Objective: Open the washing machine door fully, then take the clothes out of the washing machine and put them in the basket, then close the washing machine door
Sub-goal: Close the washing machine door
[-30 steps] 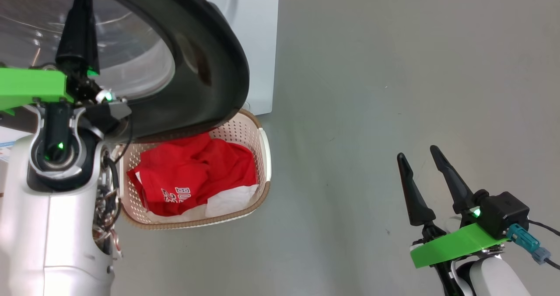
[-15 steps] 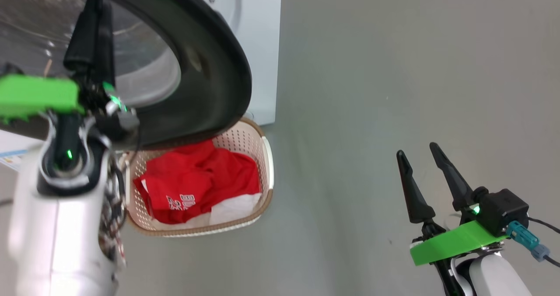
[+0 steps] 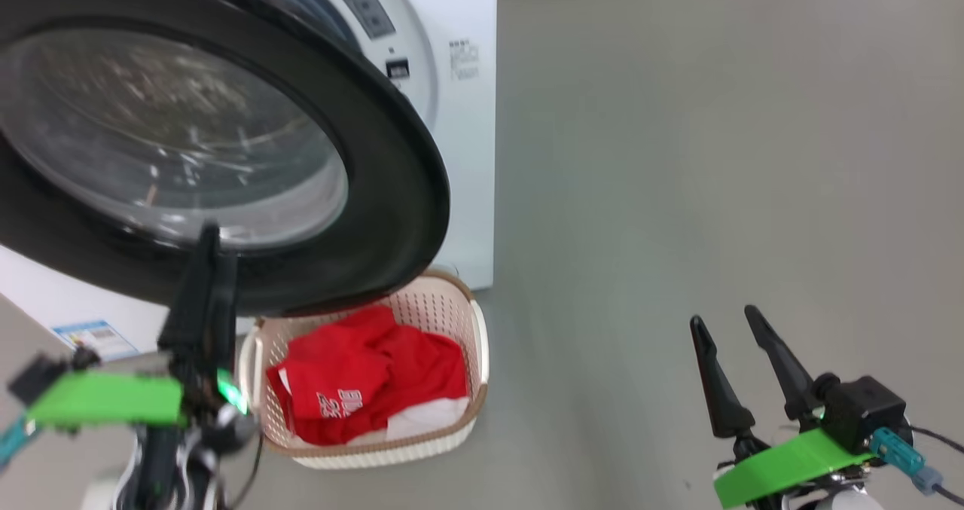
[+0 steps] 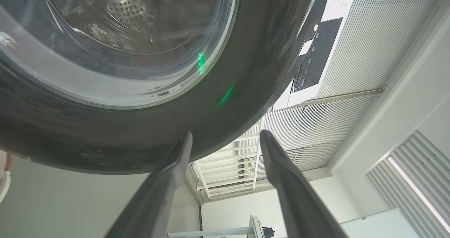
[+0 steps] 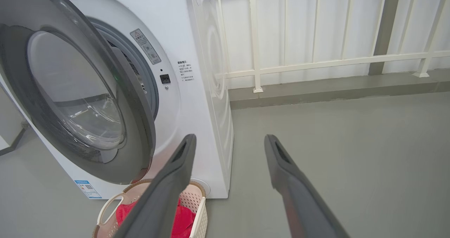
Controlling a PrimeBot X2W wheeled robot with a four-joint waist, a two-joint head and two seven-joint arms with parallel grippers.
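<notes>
Grey floor [image 3: 678, 156]: the clothes [image 3: 361, 389] are sitting in the basket [image 3: 479, 352] in front of the washing machine [image 3: 459, 118]; I'm reading unloading as done.
I'm seeing the door [image 3: 392, 193] hanging ajar, closing pending; left gripper [image 4: 226, 134] and right gripper [image 3: 721, 314] are both gaping, empty.

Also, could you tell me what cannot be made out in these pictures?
Drum contents: the washing machine door covers the opening, head and right wrist views.
Basket far end: under the door, head view.
Clothes lettering: blurred, head view.
Panel print: too small, right wrist view.

Grey floor [image 3: 678, 156]. White railing [image 5: 254, 37] along the back, raised grey kerb [image 5: 334, 90] under it, dark post [image 5: 386, 23] behind. Slatted ceiling panels [image 4: 369, 37] overhead.
</notes>
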